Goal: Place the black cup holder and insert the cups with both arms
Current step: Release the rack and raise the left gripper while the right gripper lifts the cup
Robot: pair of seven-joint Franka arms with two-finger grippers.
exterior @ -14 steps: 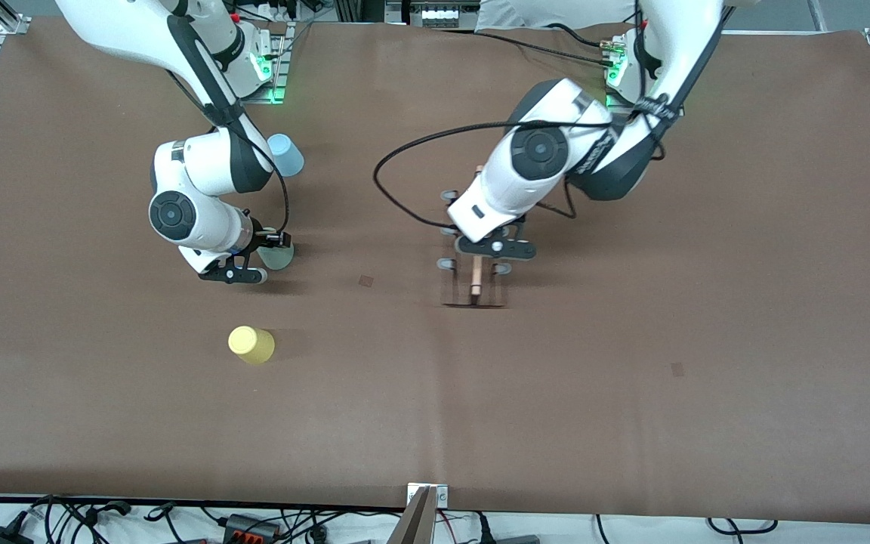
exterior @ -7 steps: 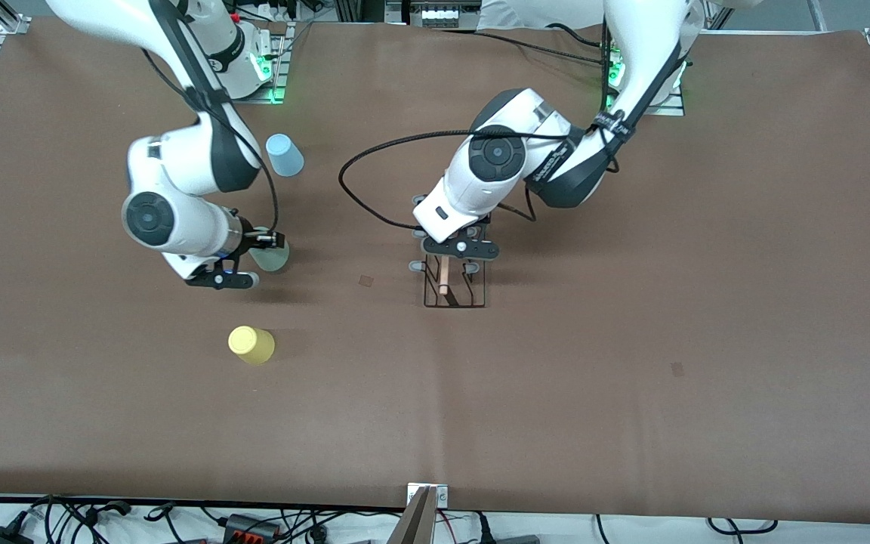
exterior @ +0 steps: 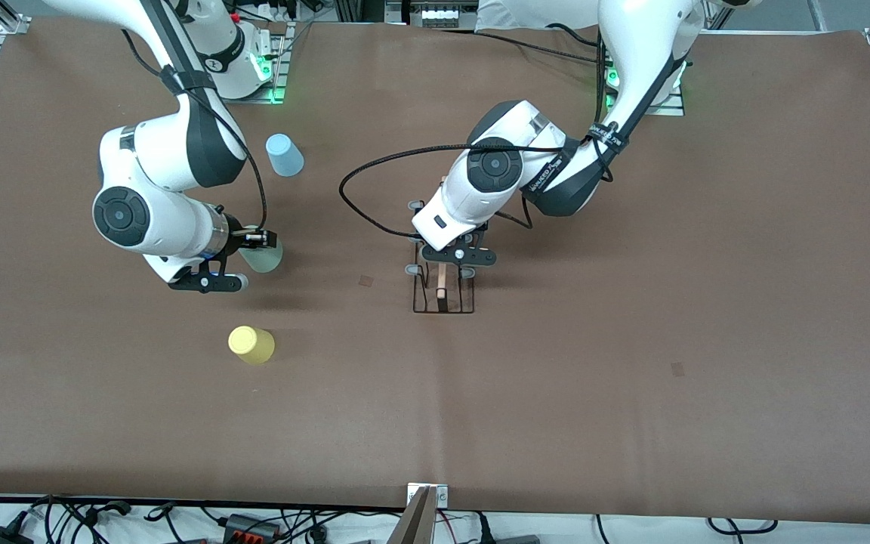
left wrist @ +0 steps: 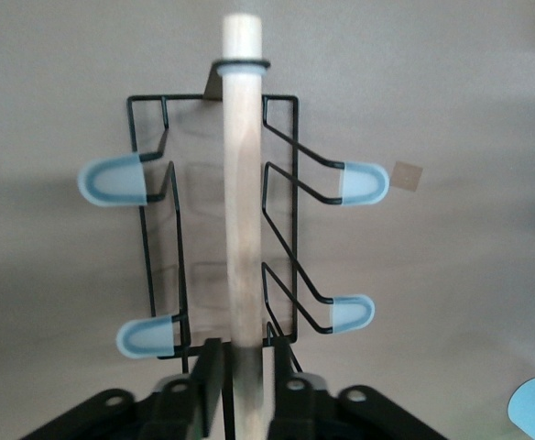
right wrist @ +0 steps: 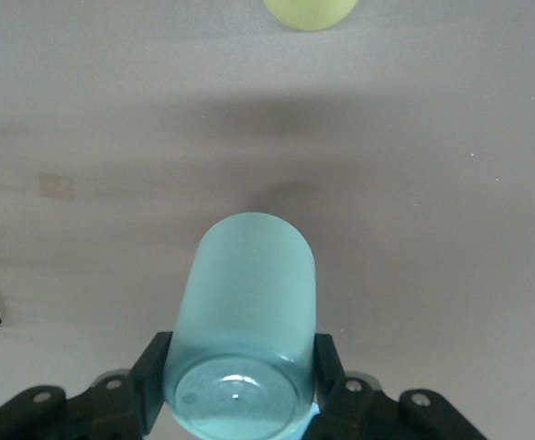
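The left arm carries the black cup holder [exterior: 442,291] over the middle of the table [exterior: 631,378], and the step in hand looks like setting that rack down. To do it well, the arm should keep the rectangular base level so all of it meets the table at once, and lower gently, since thin wire will skid or tip if dropped. The left gripper [exterior: 448,255] has its jaws closed narrowly around the wooden dowel handle [left wrist: 243,183] near its middle, so the rack may sag at one end; letting go only once the base is flat would be wise. The blue-tipped pegs [left wrist: 112,179] should end up clear of the arm so cups can go on.

The right gripper [exterior: 242,261] is over the table toward the right arm's end, jaws pressed against both sides of the mint-green cup [right wrist: 245,321], which it holds tilted off the surface. It should wait until the rack stands firm. The yellow cup [exterior: 251,344] sits nearer the front camera, and the light blue cup [exterior: 284,154] farther from it, close to the right arm's base.

Compared with a second ago, the rack has shifted toward the right arm's end and appears lower, its base outline now sharp. The right gripper has drawn the green cup slightly away from the rack.
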